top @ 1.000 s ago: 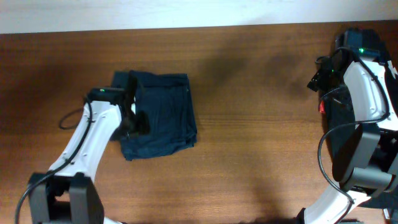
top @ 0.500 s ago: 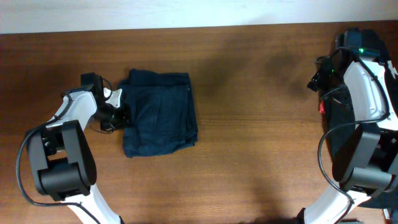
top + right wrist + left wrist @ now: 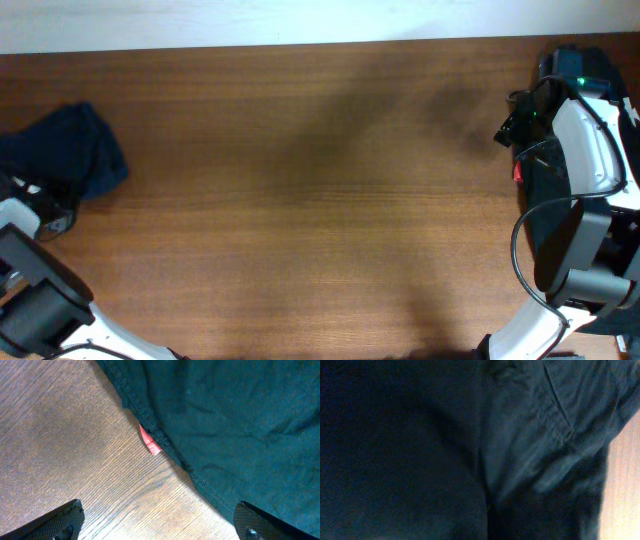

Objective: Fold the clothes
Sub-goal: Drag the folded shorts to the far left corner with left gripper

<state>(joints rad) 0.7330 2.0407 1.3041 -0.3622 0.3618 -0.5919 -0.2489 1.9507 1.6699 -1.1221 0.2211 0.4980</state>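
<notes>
The navy shorts [image 3: 88, 152] are lying as a bunched bundle at the far left edge of the bench [image 3: 300, 200], in the grip of the left tool [image 3: 48, 205]. The left wrist view is being filled mostly by navy cloth, with a seam and a pocket line showing. No fingers are being shown there, but the left tool is closed and gripping the shorts. The right tool [image 3: 157, 522] is being held wide apart and empty above the hem of a black garment [image 3: 240, 420] lying at the right edge of the bench. A red tag [image 3: 150, 442] is poking out from under that hem onto the wood.

The step in hand is judged to be the setting aside of the shorts at the left. For this to be done well, the bundle should be placed fully on the bench and released without being dragged open. For the black garment, a single hem layer near the tag should be pinched, so that the cloth is drawn toward the middle flat, not crumpled.
</notes>
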